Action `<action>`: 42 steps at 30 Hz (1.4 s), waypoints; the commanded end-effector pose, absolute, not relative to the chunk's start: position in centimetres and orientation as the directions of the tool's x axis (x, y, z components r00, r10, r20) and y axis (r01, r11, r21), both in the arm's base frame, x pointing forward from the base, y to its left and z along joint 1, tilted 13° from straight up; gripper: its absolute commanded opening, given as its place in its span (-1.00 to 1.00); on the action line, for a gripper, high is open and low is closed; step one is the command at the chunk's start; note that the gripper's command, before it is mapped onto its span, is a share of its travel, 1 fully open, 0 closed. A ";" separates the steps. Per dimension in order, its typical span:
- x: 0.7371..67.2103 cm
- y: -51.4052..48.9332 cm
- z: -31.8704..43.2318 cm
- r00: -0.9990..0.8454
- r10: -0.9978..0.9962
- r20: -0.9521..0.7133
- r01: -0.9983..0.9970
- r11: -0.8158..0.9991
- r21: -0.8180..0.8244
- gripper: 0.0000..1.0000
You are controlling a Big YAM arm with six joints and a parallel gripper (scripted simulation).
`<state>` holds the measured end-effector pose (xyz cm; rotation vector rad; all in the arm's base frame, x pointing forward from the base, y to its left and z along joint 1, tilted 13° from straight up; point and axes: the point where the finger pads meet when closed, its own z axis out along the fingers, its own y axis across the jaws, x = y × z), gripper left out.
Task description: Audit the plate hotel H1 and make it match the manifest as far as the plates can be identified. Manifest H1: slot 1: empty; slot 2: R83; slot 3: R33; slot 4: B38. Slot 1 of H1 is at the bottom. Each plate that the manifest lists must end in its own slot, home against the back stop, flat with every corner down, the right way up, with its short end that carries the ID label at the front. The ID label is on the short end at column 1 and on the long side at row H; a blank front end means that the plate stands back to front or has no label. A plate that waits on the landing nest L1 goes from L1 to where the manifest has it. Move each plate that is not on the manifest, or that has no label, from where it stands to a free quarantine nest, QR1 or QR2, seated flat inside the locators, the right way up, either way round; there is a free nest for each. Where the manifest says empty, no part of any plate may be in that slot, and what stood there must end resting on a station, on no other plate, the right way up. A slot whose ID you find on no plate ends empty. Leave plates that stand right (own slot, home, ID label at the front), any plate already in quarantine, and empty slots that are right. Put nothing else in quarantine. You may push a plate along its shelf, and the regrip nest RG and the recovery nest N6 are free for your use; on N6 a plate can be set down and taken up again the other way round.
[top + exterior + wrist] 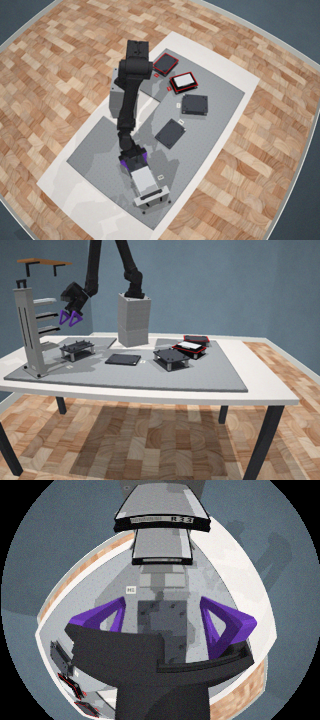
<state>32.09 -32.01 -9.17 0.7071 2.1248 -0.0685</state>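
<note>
The plate hotel H1 (27, 330) stands at the left end of the grey mat; it also shows in the top view (151, 197). Its top shelf is bare. Dark-edged plates lie on the third shelf (46, 315) and the second shelf (50, 333). The bottom shelf (49, 345) looks bare. In the wrist view the top plate (163, 507) has the label R33 on its front edge, and the plate below it (163, 547) shows a dark front edge. My gripper (69, 318) is open and empty, in the air just in front of the shelves, about level with the third one.
A raised dark nest (77, 349) stands below the gripper. A flat dark pad (123, 359) lies mid-mat. Another raised nest (171, 358) stands bare. One red-rimmed quarantine nest (189, 345) holds a white plate; the other (196, 338) is bare. The arm's pedestal (133, 320) stands behind.
</note>
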 end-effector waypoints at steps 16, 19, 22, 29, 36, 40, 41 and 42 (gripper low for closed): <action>31.0 -32.2 -8.6 -0.444 0.444 -0.778 0.514 0.838 0.185 1.00; 30.8 -31.7 -8.8 -0.448 0.443 -0.776 0.508 0.841 0.186 1.00; 30.1 -31.5 -9.0 -0.447 0.449 -0.774 0.514 0.837 0.188 1.00; 30.3 -30.5 -9.6 -0.458 0.440 -0.772 0.496 0.848 0.188 1.00; 30.4 -31.2 -10.3 -0.439 0.454 -0.775 0.515 0.834 0.197 1.00; 30.9 -30.7 -11.0 -0.445 0.451 -0.774 0.505 0.840 0.199 1.00; 30.9 -30.6 -11.1 -0.445 0.451 -0.774 0.505 0.840 0.199 1.00; 30.8 -30.7 -11.3 -0.443 0.453 -0.774 0.508 0.838 0.199 1.00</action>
